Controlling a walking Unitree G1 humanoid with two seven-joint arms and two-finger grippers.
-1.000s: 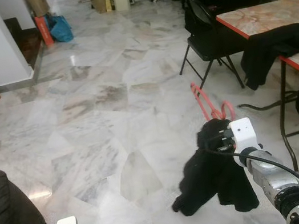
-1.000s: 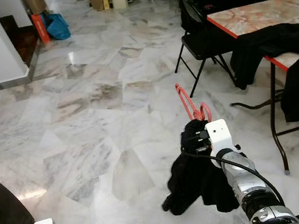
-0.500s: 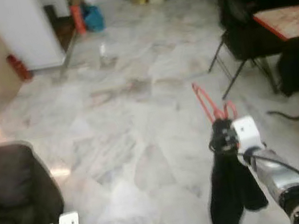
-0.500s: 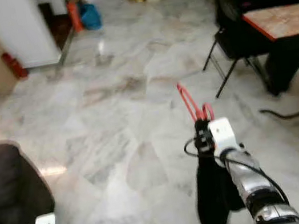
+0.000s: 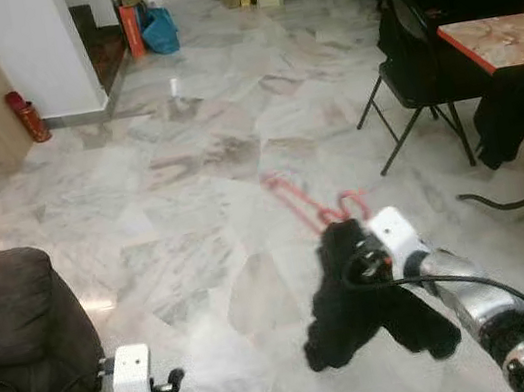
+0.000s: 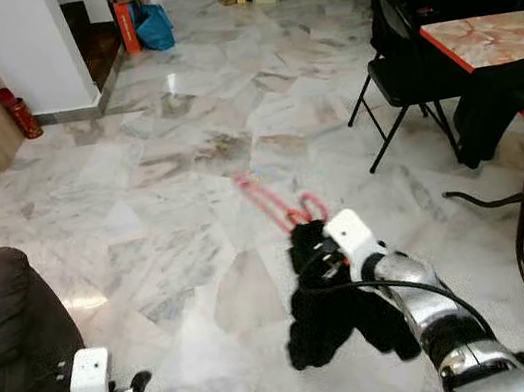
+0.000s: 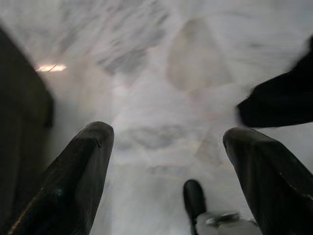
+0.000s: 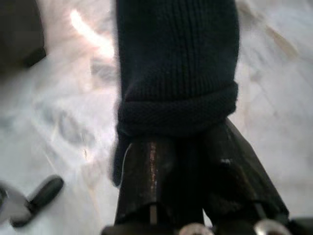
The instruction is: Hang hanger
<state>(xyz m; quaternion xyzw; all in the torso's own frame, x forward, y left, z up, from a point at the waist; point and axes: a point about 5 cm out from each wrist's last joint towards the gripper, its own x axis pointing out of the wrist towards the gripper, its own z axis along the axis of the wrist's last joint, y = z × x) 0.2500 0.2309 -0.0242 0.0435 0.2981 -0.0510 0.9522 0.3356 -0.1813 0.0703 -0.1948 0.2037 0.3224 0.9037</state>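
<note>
Left end effector (image 7: pixel 166 161) idles low at your 7 o'clock beside the dark sofa (image 5: pixel 5 322), fingers (image 7: pixel 78 176) spread wide over bare marble floor (image 5: pixel 170 192). Right end effector (image 8: pixel 188 171) at your 5 o'clock is pinched on a black knit garment (image 5: pixel 363 305), fabric bunched right over the fingertips in the wrist view. Garment droops off the red hanger (image 5: pixel 310 210), which pokes out toward 11 o'clock from the grip, blurred, held up off the floor. Further out at 2 o'clock you have a black folding chair (image 5: pixel 409 48) and a red-edged desk (image 5: pixel 503 37) with dark clothes (image 5: pixel 515 106) draped over it. Red extinguisher (image 5: pixel 27 116) by the wall at 10 o'clock.
</note>
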